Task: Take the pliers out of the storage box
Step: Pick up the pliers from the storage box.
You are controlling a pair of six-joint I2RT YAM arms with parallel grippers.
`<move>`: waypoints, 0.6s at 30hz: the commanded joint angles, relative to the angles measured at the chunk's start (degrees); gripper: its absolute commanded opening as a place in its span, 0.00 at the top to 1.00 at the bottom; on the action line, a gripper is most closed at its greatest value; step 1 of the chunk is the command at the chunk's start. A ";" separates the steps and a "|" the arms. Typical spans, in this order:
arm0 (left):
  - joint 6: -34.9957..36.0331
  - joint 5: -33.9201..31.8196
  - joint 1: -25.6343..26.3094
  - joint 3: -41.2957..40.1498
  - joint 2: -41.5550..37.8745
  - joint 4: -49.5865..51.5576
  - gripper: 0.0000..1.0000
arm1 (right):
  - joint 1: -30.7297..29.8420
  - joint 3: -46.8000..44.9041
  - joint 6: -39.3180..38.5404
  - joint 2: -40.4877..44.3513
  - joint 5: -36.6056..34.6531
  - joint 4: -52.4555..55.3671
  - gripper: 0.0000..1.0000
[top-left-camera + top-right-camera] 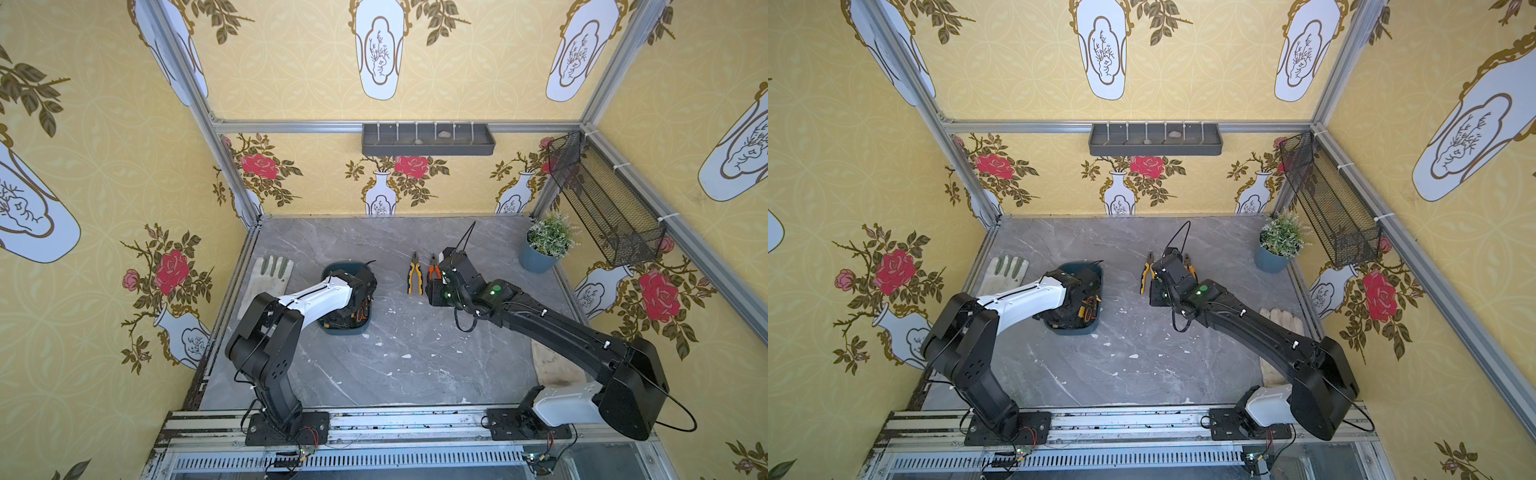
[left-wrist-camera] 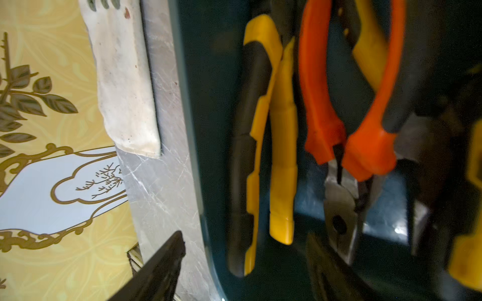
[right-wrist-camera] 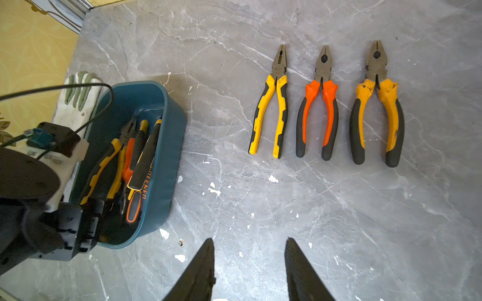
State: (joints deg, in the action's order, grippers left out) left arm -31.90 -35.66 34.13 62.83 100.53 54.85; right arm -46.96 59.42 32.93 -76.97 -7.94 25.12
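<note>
The dark teal storage box (image 1: 345, 330) (image 3: 167, 156) stands left of the table's middle, with several pliers (image 3: 135, 166) heaped inside. My left gripper (image 2: 245, 235) reaches into it from above, open. One of its fingers (image 2: 161, 263) is over the marble outside the box wall (image 2: 198, 130). The other finger (image 2: 326, 268) is inside, beside orange-handled pliers (image 2: 352, 104). A yellow-and-black handle (image 2: 260, 130) lies between them, untouched as far as I can see. Three pliers lie side by side on the marble: yellow (image 3: 271, 114), orange (image 3: 317, 120), yellow-orange (image 3: 377, 117). My right gripper (image 3: 249, 239) hangs open over bare marble nearer than that row.
A white work glove (image 1: 268, 276) lies left of the box by the wall. Another glove (image 1: 1279, 332) lies under the right arm. A blue plant pot (image 1: 540, 253) stands at the back right, below a black mesh basket (image 1: 602, 199). A grey tray (image 1: 428, 139) hangs on the back wall.
</note>
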 commanded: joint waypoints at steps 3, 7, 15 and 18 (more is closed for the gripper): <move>-2.46 -6.75 0.91 0.98 2.60 2.45 0.31 | 0.00 -1.78 0.38 1.78 -0.22 -1.91 0.55; -2.64 -8.17 1.73 1.97 3.30 2.89 0.47 | -0.04 -2.75 0.81 1.92 -0.32 -2.00 0.55; -2.20 -9.16 1.73 2.76 3.17 3.56 0.72 | -0.03 -2.51 0.91 0.86 -0.32 -2.24 0.55; -2.03 -9.26 1.73 2.60 3.66 3.73 0.71 | 0.10 -2.26 0.77 0.69 -0.32 -2.18 0.55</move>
State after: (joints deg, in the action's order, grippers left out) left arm -33.89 -43.29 35.97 65.60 103.74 57.04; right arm -46.92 56.66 33.36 -76.16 -7.99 24.67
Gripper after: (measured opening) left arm 0.279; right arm 0.449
